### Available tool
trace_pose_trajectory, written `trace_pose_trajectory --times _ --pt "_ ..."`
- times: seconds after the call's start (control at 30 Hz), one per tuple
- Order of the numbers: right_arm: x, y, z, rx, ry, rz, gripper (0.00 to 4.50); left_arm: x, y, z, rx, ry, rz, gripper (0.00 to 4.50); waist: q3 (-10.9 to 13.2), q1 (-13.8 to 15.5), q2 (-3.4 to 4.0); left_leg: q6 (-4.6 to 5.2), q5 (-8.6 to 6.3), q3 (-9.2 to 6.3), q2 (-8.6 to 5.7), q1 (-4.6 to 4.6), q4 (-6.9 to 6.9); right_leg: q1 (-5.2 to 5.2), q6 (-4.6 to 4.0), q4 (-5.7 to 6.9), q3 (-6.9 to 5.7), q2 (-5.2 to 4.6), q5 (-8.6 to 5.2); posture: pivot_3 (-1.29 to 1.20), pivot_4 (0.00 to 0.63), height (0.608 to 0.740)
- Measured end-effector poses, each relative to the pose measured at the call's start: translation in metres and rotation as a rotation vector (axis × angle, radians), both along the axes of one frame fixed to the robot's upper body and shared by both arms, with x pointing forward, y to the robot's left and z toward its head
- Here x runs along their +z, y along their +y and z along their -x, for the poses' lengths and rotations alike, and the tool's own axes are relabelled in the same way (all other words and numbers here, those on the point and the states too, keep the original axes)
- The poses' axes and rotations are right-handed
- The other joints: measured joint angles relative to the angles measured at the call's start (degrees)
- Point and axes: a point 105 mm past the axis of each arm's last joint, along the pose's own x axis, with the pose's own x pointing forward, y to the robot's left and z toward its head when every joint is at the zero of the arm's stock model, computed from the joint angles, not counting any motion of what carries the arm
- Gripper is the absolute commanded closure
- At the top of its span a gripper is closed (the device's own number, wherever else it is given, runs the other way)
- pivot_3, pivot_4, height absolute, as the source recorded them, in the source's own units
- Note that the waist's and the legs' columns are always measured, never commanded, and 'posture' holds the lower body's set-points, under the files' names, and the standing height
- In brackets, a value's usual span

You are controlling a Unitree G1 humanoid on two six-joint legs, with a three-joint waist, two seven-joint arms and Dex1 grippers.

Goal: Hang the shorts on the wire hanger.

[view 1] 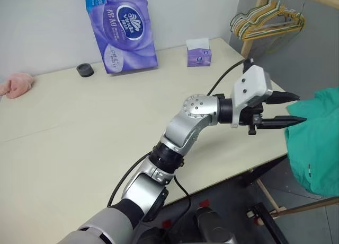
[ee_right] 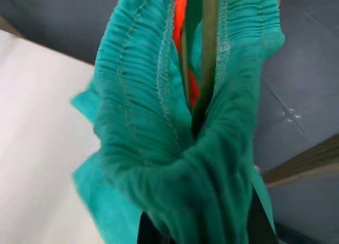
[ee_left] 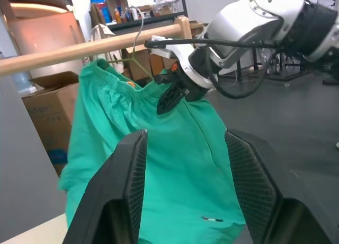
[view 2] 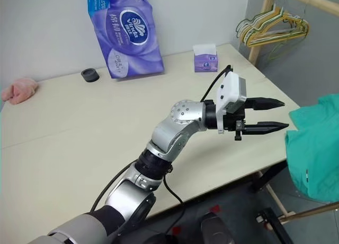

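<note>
Nearest, our left gripper (view 1: 296,109): two tapered black fingers spread, empty, just short of the shorts (view 1: 318,143). These, soft teal cloth with a gathered waistband, hang beside the table (view 1: 79,127), pinched by our right gripper (ee_left: 168,98). Thin olive wire hanger (ee_right: 207,53) threads the waistband. Beyond: wooden rail (ee_left: 79,50).

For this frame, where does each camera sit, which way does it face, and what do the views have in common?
Left and right eye views: on the head, looking forward and down over the table; the left arm reaches right, left gripper open beside the shorts.
Left wrist view: along the left fingers, facing the shorts hanging by the wooden bar, with the right gripper at the waistband.
Right wrist view: close on the gathered waistband and the wire hanger.
Shared: the shorts appear in all views.
</note>
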Motion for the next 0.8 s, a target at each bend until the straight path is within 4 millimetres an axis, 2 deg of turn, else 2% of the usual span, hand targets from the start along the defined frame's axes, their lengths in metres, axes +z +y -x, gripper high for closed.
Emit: trace_pose_trajectory --times 0.17,0.3,0.4,0.67,0.8 --pt "0.0 -0.021 0.0 -0.007 0.037 0.008 4.5 0.013 -0.009 -0.006 -0.007 -0.05 -0.001 2.05 0.19 -0.06 0.01 0.05 -0.03 0.07 0.02 -0.01 -0.05 -0.09 0.01 0.01 0.06 0.0 0.0 -0.4 0.179 0.74" --pt "-0.01 -0.035 0.006 -0.002 0.087 -0.017 4.5 0.021 -0.016 -0.01 -0.015 -0.101 -0.002 2.05 0.31 -0.01 0.03 0.04 -0.04 0.09 0.02 -0.03 -0.1 -0.15 0.04 0.01 0.09 0.0 -0.02 -0.39 0.181 0.74" --pt "-0.016 -0.035 0.008 0.019 0.121 -0.038 4.5 0.021 -0.018 -0.009 -0.063 -0.102 -0.02 2.05 0.39 -0.09 0.1 0.05 -0.06 0.13 0.03 -0.03 -0.11 -0.18 0.07 0.03 0.14 0.0 -0.04 -0.4 0.179 0.74" --pt "-0.013 -0.034 0.006 0.042 0.129 -0.03 4.5 0.033 -0.019 -0.007 -0.146 -0.078 -0.024 2.05 0.46 -0.13 0.16 0.04 -0.06 0.15 0.03 -0.02 -0.1 -0.2 0.09 0.06 0.15 -0.01 -0.04 -0.38 0.17 0.74" --pt "-0.014 -0.036 0.007 0.042 0.144 -0.022 4.5 0.031 -0.019 -0.008 -0.158 -0.052 -0.029 2.05 0.47 -0.04 0.17 0.04 -0.07 0.12 0.03 -0.03 -0.1 -0.21 0.1 0.09 0.14 -0.02 -0.04 -0.38 0.169 0.74"
